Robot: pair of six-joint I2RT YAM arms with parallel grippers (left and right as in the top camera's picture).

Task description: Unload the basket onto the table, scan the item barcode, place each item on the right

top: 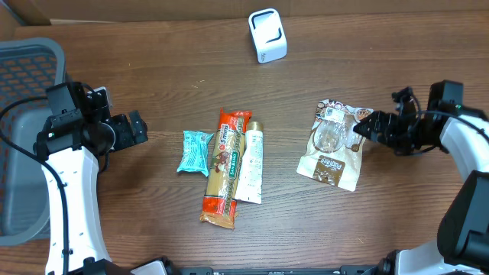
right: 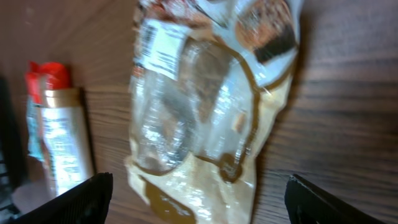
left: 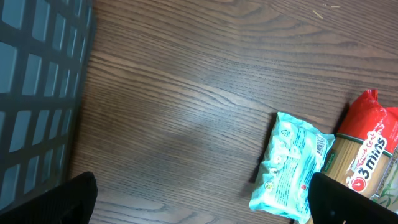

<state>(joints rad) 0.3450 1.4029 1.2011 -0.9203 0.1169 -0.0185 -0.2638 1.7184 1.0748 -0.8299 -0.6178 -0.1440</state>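
1. Dark brown wooden table: carries everything listed below.

2. White box-shaped scanner: stands at the far edge of the table, well apart from both arms.

3. Brown-and-cream pouch with a clear window: lies flat at the right of the table. A white printed label sits at its far corner, the print too blurred to read.

4. Right gripper, black: sits low at the right edge of the pouch. In the right wrist view its 2 fingers stand spread wide, and the pouch lies beneath and between them, unclamped. I cannot tell whether either finger touches the wrapper.

5. Row of 3 goods, mid-table, side by side and touching:
- Teal crinkled packet, the shortest, on the left.
- Long red-and-orange pasta packet, in the middle.
- White tube with a gold cap, on the right, cap pointing to the far side.

6. Left gripper, black: sits left of the teal crinkled packet, near it but apart. Its fingers are wide apart with bare wood and part of the teal packet in view between them.

7. Grey plastic mesh basket: at the left edge of the table, beside the left arm.
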